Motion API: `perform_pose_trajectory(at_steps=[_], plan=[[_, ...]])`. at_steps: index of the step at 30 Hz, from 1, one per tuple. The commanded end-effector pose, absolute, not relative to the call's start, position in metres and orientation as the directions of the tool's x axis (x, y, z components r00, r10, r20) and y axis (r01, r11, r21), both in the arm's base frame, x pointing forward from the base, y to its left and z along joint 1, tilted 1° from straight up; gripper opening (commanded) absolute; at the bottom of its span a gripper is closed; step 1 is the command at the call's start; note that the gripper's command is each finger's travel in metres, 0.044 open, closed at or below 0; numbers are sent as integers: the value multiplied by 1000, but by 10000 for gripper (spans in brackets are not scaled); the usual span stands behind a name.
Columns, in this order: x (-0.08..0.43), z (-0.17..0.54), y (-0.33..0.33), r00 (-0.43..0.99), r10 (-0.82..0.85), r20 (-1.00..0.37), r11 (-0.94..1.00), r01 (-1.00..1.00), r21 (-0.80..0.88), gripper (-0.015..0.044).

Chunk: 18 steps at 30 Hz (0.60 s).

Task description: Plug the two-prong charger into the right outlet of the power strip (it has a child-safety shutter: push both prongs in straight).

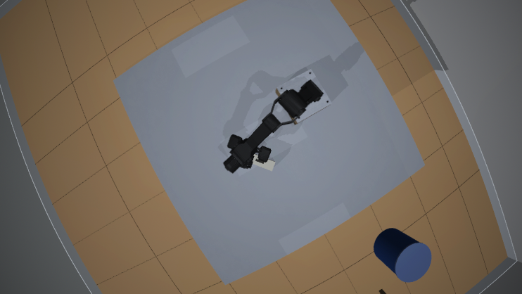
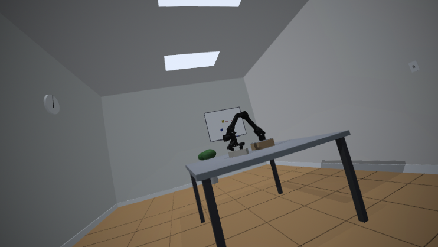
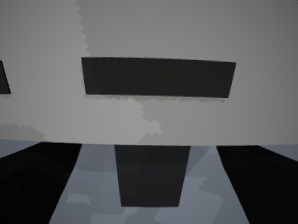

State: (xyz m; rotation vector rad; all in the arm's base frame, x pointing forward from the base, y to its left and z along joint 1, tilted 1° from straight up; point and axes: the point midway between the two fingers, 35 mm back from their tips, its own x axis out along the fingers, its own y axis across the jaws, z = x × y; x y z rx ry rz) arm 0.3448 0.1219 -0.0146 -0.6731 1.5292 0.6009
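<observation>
The off-white power strip (image 1: 268, 165) (image 2: 239, 153) (image 3: 190, 30) lies on the table and fills the upper part of the wrist view. Its face there shows a wide dark panel (image 3: 159, 77) and part of another at the left edge. My gripper (image 1: 249, 148) (image 2: 235, 148) (image 3: 150, 137) is open, low beside the strip. A dark block, apparently the charger (image 3: 154, 182), stands between the spread fingers with a gap on each side. Its upper end meets the strip's edge in the wrist view. Its prongs are hidden, and I cannot tell how far they are in an outlet.
The arm's base stands on a light plate (image 1: 321, 107) over a brown block (image 2: 266, 145) on the grey table (image 1: 347, 164) (image 2: 294, 150). A green rounded object (image 2: 209, 153) shows beyond the table's left end. A blue cylinder (image 1: 412, 261) stands beyond the table's edge.
</observation>
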Motion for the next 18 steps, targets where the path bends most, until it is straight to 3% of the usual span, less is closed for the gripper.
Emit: perform_pose_trajectory(at_steps=[1, 18], plan=[[345, -14, 121, -27, -60, -998, 689, -724, -22, 440], [342, -15, 118, -17, -53, -998, 688, -725, -25, 440]])
